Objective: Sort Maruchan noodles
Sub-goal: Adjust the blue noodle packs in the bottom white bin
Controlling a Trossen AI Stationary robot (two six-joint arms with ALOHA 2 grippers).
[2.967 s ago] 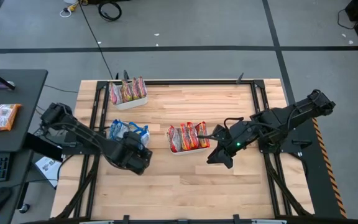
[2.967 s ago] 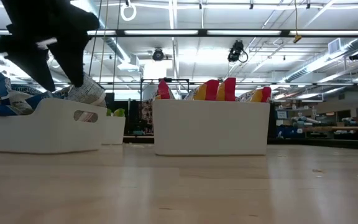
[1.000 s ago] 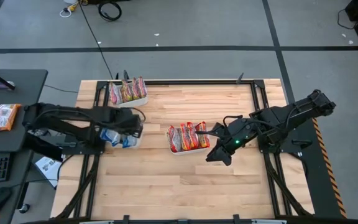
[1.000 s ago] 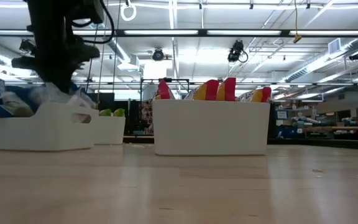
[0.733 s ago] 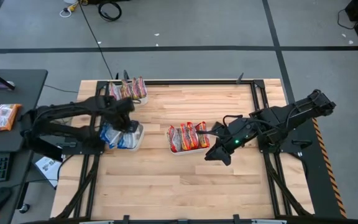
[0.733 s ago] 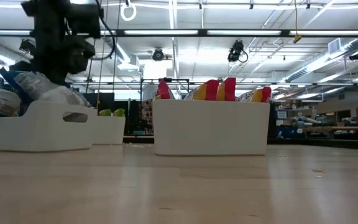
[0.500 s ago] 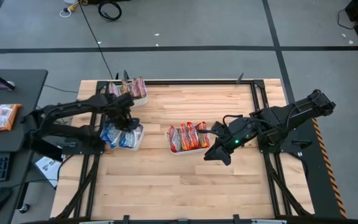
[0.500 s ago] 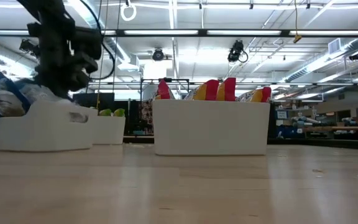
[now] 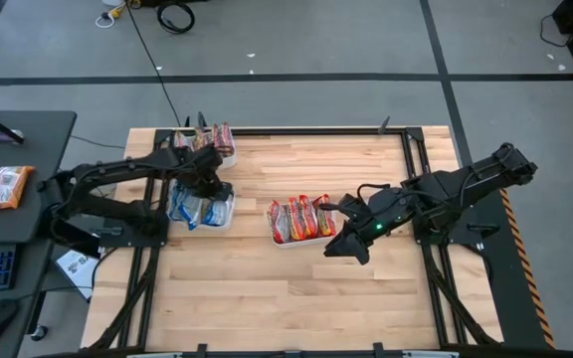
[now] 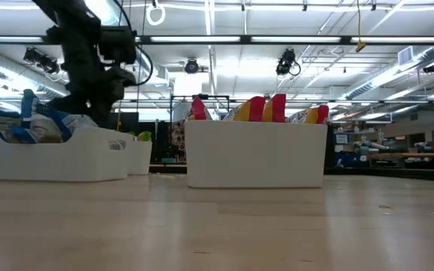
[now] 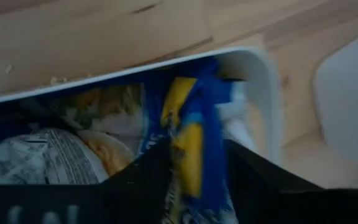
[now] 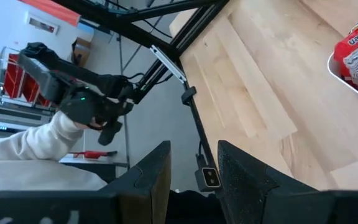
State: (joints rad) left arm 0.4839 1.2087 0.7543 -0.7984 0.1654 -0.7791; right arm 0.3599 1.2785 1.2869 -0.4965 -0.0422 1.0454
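Jaws parted, left gripper [image 9: 210,188] overhangs the blue-packet tray's [image 9: 229,214] rim.

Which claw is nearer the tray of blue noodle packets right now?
Left. The left claw is right over the tray of blue packets, its fingers around one packet. The right claw waits beyond the tray of red packets, well away.

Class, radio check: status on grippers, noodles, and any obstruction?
Left gripper over blue tray, blue packet between its fingers. Right gripper idle, open, beside red tray. Nothing in the way.
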